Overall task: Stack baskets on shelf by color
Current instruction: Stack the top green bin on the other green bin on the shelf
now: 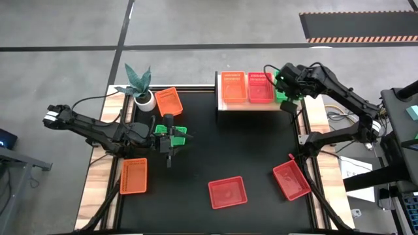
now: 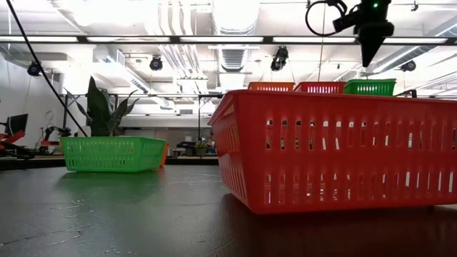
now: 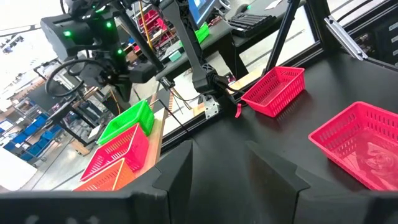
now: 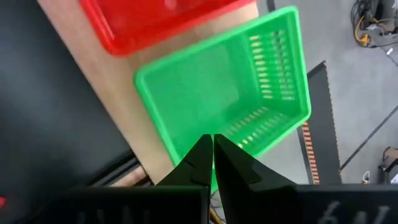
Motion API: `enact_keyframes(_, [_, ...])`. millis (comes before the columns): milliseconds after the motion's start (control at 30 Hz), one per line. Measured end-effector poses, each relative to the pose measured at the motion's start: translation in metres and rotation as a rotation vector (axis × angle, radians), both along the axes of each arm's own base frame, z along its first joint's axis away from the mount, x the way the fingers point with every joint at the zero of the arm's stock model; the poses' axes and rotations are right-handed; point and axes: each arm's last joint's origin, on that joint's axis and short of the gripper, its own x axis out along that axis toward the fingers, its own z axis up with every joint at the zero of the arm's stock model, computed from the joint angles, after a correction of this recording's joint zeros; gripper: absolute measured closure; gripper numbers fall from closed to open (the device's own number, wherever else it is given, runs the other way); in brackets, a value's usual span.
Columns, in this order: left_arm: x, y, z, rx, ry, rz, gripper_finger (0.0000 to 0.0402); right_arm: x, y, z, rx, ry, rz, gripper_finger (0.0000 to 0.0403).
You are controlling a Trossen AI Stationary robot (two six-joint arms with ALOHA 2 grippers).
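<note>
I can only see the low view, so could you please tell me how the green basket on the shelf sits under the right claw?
Observer: From the right wrist view, the green basket sits at the end of the shelf, with its outer part past the board's edge. The right claw is shut above its rim.
Operator: Thank you. Where is the left claw?
Observer: In the high view, the left claw is open over the second green basket, near the plant pot.
Operator: Which other baskets are on the table?
Observer: Two red-pink baskets and two orange ones.
</note>
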Motion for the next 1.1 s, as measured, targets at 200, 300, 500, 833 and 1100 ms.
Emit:
enact_keyframes(200, [0.0, 0.0, 0.0, 0.0, 0.0, 0.0, 0.0272, 0.011, -0.008, -0.009, -0.036, -0.054, 0.009, 0.0394])
enact_keyframes(300, [0.0, 0.0, 0.0, 0.0, 0.0, 0.0, 0.0272, 0.014, -0.01, -0.02, -0.024, -0.037, 0.016, 0.0394])
enact_keyframes(500, [0.0, 0.0, 0.0, 0.0, 0.0, 0.0, 0.0272, 0.013, -0.009, -0.037, 0.045, 0.022, 0.04, 0.0394])
enact_keyframes(833, [0.0, 0.0, 0.0, 0.0, 0.0, 0.0, 0.0272, 0.01, -0.006, -0.036, 0.084, 0.035, 0.043, 0.0394])
enact_keyframes(1100, [0.0, 0.0, 0.0, 0.0, 0.0, 0.0, 0.0272, 0.009, -0.005, -0.035, 0.087, 0.042, 0.037, 0.0394])
